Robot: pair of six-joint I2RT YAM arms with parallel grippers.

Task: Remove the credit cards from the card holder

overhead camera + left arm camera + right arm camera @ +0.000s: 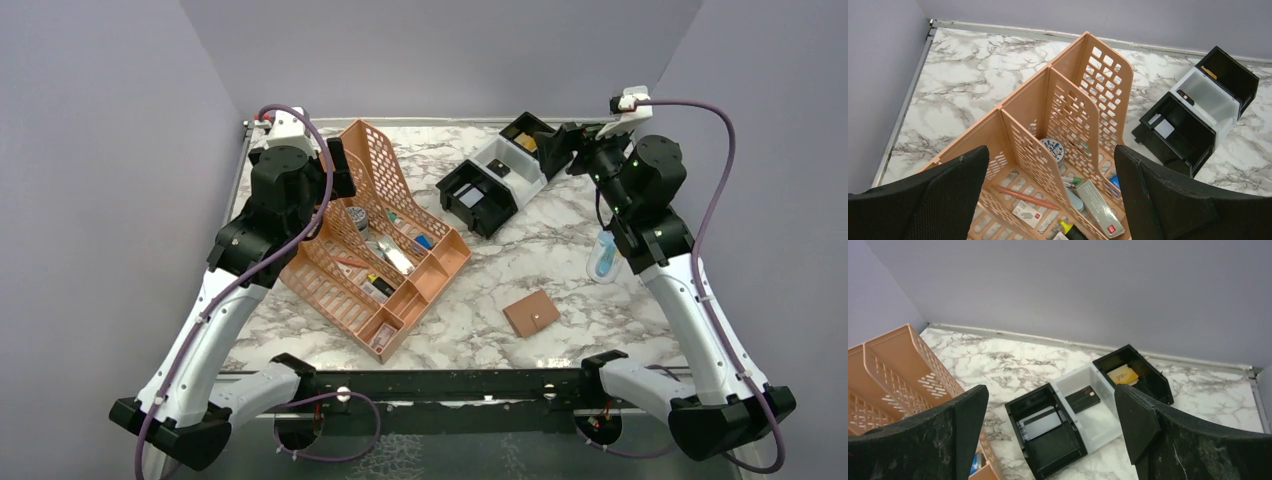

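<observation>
**Hovering wide of the target: both pincers empty, card holder shut**

The left pincer [1050, 150] and right pincer [1050, 389] are both spread fully, w/ nothing btwn the fingers. The card holder [531, 313] lies flat and closed on the bench [480, 320] at approx 5 o'clock from centre, snap stud up, well apart from either pincer. No credit cards show at the holder; can't tell what's inside.

Risks, as I judge them:
- The holder is thin and flat on slick marble, so a one-sided pinch prob. just skids it away.
- The snap needs prying, so one pincer must pin while the other lifts. If not, the whole wallet comes up shut.
- Cards could fan out or drop once the flap gives.
- The right pincer faces 12 o'clock, away from the holder, so the swing back passes close to the tray.

Containers:
- Black-and-white tray [1048, 450], at 1 o'clock: the near black bay holds a pale grey card [1040, 422], the white middle bay a dark card [1083, 399], the far black bay a yellow card [1122, 375].
- Orange desk organiser [385, 175], at 9 o'clock under the left pincer: round blue-and-white tin [1052, 148], orange pen [1023, 196], grey box [1100, 207], yellow highlighter [1070, 230], plus small bits too unclear to name.
</observation>
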